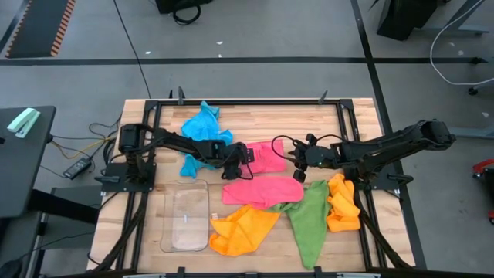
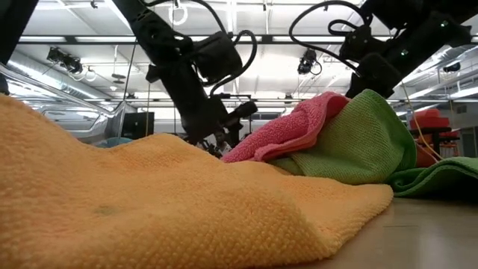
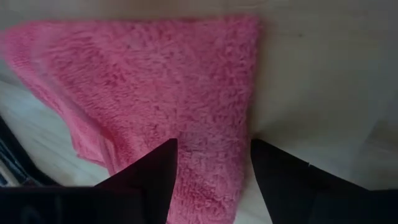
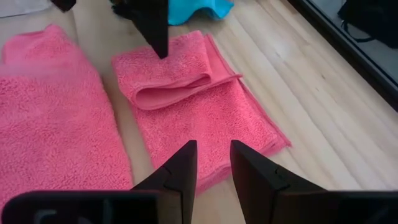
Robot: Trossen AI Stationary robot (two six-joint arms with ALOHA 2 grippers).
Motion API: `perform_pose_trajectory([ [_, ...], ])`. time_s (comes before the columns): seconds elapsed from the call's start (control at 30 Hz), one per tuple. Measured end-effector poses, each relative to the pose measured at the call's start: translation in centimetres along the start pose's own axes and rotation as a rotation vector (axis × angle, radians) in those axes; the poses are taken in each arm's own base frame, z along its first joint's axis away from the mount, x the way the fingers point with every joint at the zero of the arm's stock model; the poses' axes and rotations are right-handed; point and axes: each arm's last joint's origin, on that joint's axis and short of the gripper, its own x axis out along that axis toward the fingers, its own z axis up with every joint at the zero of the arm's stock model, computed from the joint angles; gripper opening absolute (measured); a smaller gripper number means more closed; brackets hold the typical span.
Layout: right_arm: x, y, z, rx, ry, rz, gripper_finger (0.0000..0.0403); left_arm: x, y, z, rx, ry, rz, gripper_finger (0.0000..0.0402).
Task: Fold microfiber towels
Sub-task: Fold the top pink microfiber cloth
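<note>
Wooden table (image 1: 255, 116) carries a partly folded pink towel (image 4: 199, 99) between both arms. Left gripper (image 3: 211, 180) hovers over it, fingers parted, holding nothing; right gripper (image 4: 212, 165) hangs just beside it, slightly open and empty.

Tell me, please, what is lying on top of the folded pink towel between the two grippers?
On the folded pink towel lies only its own turned-over flap, with the left gripper just above it. Anything beneath the towel is covered.
</note>
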Motion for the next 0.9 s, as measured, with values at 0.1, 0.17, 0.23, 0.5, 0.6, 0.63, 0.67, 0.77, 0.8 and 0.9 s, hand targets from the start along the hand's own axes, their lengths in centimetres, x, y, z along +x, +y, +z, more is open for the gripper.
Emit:
perform_pose_trajectory([
  [0.1, 0.0, 0.0, 0.0, 0.002, -0.004, 0.001, 0.0106, 0.1, 0.0, -0.3, 0.018, -0.027, 0.007, 0.0206],
  [0.17, 0.0, 0.0, 0.1, 0.003, -0.006, 0.001, 0.0106, 0.2, 0.0, -0.3, 0.031, -0.039, 0.008, 0.0206],
  [0.23, 0.0, 0.0, 0.1, 0.001, -0.007, 0.002, 0.0106, 0.5, 0.0, -0.2, 0.037, -0.039, 0.016, 0.0206],
  [0.5, 0.0, 0.0, 0.1, 0.003, -0.012, 0.003, 0.0106, 2.0, 0.0, 0.3, 0.036, -0.047, 0.056, 0.0190],
  [0.6, 0.0, 0.0, 0.1, 0.005, -0.012, 0.003, 0.0106, 2.0, 0.0, 0.3, 0.012, -0.052, 0.054, 0.0173],
  [0.63, 0.0, 0.0, 0.1, 0.009, -0.013, 0.003, 0.0106, 2.0, 0.0, 0.3, -0.002, -0.053, 0.052, 0.0165],
  [0.67, 0.0, 0.0, 0.1, 0.012, -0.014, 0.003, 0.0106, 2.0, -0.1, 0.3, -0.013, -0.055, 0.050, 0.0156],
  [0.77, 0.2, 0.0, -0.2, 0.022, -0.040, 0.009, 0.0106, 2.0, -0.1, 0.3, -0.042, -0.059, 0.043, 0.0121],
  [0.8, 0.3, 0.0, -0.4, 0.025, -0.051, 0.012, 0.0106, 2.0, -0.2, 0.4, -0.048, -0.063, 0.040, 0.0108],
  [0.9, 0.6, 0.0, -1.1, 0.033, -0.075, 0.018, 0.0106, 2.0, -0.2, 0.4, -0.068, -0.079, 0.036, 0.0067],
])
